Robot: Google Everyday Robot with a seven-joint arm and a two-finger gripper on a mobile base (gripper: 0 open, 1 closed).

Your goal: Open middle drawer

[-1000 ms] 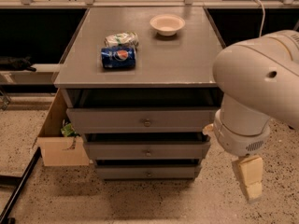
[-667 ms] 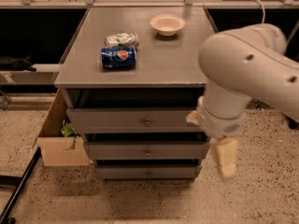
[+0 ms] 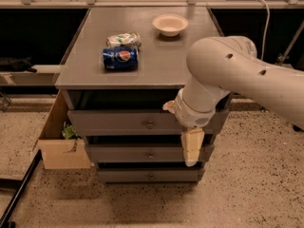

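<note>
On your far left a black pole [image 3: 19,189] lay slanted on the speckled floor [image 3: 247,194]. Next to it an open cardboard box [image 3: 61,148] sat right against the left side of the grey cabinet [image 3: 161,70], so you had little room there. The floor in front of the cabinet and off to its right gave you open room.

On the cabinet top sat a blue can [image 3: 120,58] with the Pepsi name and round logo. A crumpled packet [image 3: 123,39] touched the can from behind; its writing was too small to read. Further right was a small pale bowl [image 3: 170,24], near the back edge.

Below the top drawer [image 3: 118,122] you had the middle drawer [image 3: 123,153], pushed in, its little round knob [image 3: 149,154] bare. The bottom drawer [image 3: 142,176] sat under it.

Your gripper [image 3: 191,159] pointed down in front of the middle drawer's right part, to the right of the knob and not touching it. You could not tell if it was spread or pressed together. Your big white arm [image 3: 237,70] covered the cabinet's right front corner
</note>
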